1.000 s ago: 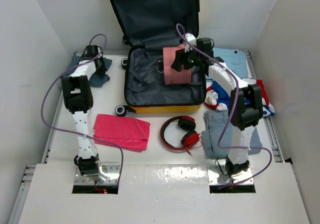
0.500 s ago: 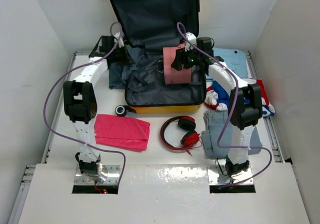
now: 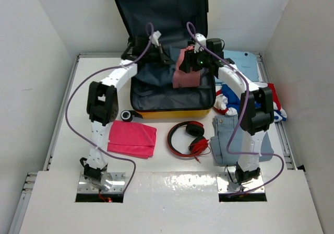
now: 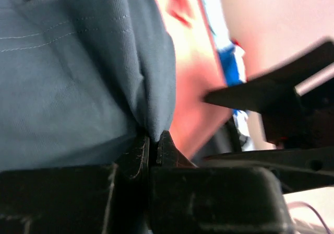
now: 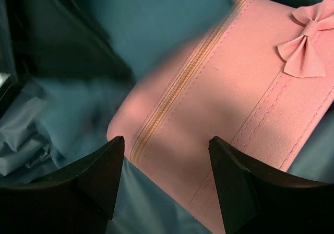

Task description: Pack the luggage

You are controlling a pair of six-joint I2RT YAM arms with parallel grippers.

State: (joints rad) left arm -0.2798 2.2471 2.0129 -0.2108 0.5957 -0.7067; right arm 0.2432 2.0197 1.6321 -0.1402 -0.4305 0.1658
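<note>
over the luggage [image 3: 172, 112], left end effector [image 4: 155, 140] gripping grey garment [image 4: 68, 72], right end effector [image 5: 164, 145] released above pink case [image 5: 245, 88]

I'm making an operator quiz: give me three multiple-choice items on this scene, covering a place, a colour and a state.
1. Relative to the luggage, the red headphones lie:
A. inside
B. on the table in front
C. on its lid

2. The boxy case under the right end effector is:
A. pink
B. green
C. white

3. The left end effector is:
A. wide open
B. shut on a blue-grey garment
C. shut on the headphones

Answers: 1 B, they lie before the yellow shell; 2 A, pink with a bow in the right wrist view; 3 B, fabric is pinched between its fingers.
</note>
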